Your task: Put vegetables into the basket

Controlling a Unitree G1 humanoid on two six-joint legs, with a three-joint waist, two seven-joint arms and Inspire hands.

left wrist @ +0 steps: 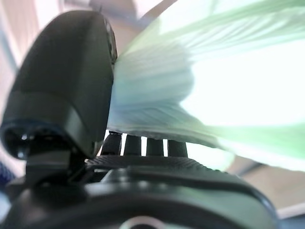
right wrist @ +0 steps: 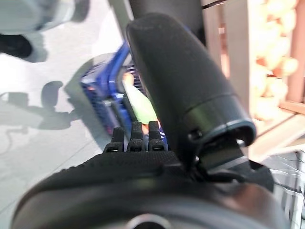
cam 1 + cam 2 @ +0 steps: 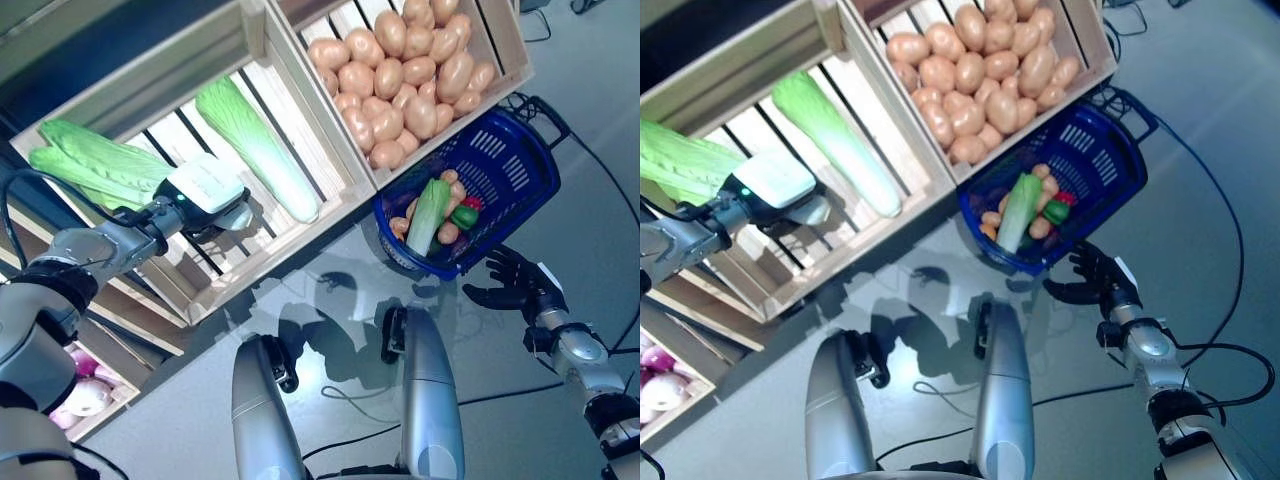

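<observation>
Overhead, in the left eye view, a blue basket [image 3: 500, 170] holding a green cabbage [image 3: 428, 215] and small vegetables is seen on the floor below the potato crate [image 3: 500, 60], the right hand [image 3: 515, 282] held just beside its rim with fingers loosely spread, grasping nothing. Further, in the left wrist view, the left hand [image 1: 71, 95] is shown clasped on a pale green cabbage [image 1: 214, 81], thumb and fingers [image 1: 143, 145] pressed to it, inside the slatted crate [image 3: 290, 70] where other cabbages [image 3: 255, 145] are stored.
</observation>
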